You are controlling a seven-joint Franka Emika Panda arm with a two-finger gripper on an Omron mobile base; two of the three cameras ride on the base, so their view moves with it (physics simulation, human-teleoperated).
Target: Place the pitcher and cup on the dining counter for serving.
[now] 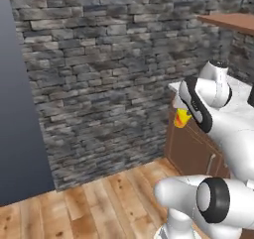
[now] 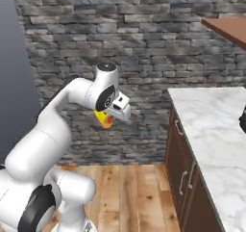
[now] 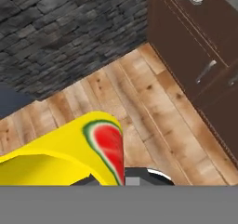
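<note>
currently the two-finger gripper point(image 2: 106, 122) has its jaws clamped on the small yellow tumbler cup with a red watermelon patch point(image 2: 104, 120), held in the air above the wooden plank floor point(image 2: 129, 187), so keep it upright and carry smoothly.

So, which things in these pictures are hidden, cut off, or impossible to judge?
- The cup: in the hand view the bottom edge cuts it; in the left base view the arm covers only its upper edge.
- The gripper: its fingertips sit behind the cup, so the contact is not visible.
- Dark object on the kitchen counter: cut by the right edge of the right base view, cannot be identified.
</note>
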